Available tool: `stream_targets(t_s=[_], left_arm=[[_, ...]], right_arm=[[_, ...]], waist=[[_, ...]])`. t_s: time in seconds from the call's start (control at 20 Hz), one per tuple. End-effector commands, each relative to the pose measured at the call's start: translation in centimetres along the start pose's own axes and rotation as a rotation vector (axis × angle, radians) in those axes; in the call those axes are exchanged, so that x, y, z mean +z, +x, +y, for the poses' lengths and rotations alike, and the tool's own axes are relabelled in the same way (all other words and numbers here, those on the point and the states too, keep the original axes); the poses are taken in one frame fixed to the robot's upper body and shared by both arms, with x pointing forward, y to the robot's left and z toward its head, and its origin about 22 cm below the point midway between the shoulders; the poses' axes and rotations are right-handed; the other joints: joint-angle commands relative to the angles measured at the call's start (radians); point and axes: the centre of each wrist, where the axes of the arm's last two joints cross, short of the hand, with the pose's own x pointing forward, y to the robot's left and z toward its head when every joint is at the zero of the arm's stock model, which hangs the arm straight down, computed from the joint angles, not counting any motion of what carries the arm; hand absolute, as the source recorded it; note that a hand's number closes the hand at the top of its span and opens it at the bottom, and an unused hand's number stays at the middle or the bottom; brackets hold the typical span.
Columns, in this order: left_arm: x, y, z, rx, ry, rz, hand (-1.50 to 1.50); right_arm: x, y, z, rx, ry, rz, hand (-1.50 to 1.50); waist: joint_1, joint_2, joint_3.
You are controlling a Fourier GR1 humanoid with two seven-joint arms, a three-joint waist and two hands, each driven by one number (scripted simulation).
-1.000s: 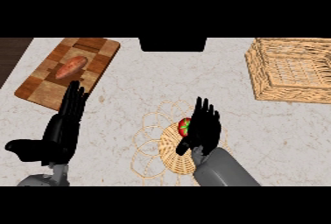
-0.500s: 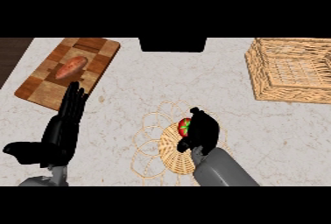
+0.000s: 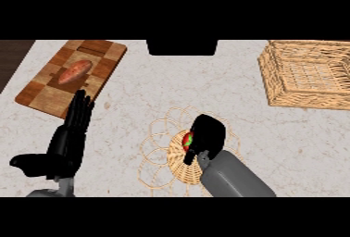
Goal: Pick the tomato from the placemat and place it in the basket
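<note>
A red tomato [image 3: 186,140] with a green stem sits on the round woven placemat [image 3: 163,139] at the counter's lower middle. My right hand [image 3: 208,134] is over it, fingers curled round the tomato and hiding most of it. The wicker basket [image 3: 275,86] stands at the far right, well apart from the hand. At the lower left my left hand [image 3: 68,138] rests open, fingers pointing up.
A wooden cutting board [image 3: 42,90] with a sweet potato [image 3: 74,71] on it lies at the far left. A dark object [image 3: 182,47] sits at the counter's far edge in the middle.
My right hand's fingers went from spread above the tomato to curled round it. The left hand has stayed in place.
</note>
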Motion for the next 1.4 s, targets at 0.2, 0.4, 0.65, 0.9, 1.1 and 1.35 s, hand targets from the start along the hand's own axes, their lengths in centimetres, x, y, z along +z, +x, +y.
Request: stream_targets(t_s=[0.2, 0.4, 0.65, 0.9, 1.1, 1.35], left_arm=[[-1.0, 1.3, -0.5, -0.001, 0.003, -0.025, 0.00], [-0.7, 0.9, -1.1, 0.004, -0.012, -0.002, 0.00], [-0.6, 0.8, 1.0, 0.000, 0.027, 0.000, 0.00], [-0.8, 0.5, 1.7, -0.006, 0.035, 0.018, 0.00], [0.6, 0.3, 1.1, -0.018, 0.041, 0.016, 0.00], [0.4, 0.0, 0.9, -0.005, 0.041, 0.019, 0.00]], right_arm=[[-3.6, -7.9, 2.7, 0.224, 0.085, -0.305, 1.50], [-7.5, -10.7, 0.3, 0.229, 0.064, -0.437, 1.50], [-6.9, -9.7, 0.2, 0.179, -0.104, -0.519, 1.50], [-4.6, -9.6, -2.0, -0.090, -0.150, -0.602, 1.50], [-2.1, -10.3, -5.6, -0.265, -0.207, -0.684, 1.50], [2.3, -10.9, -11.0, -0.404, -0.280, -0.750, 1.50]], waist=[[0.005, 0.016, 0.006], [0.016, 0.016, 0.006], [-0.003, 0.006, 0.004], [-0.021, 0.003, 0.003], [-0.030, -0.003, 0.003], [-0.034, -0.002, 0.003]])
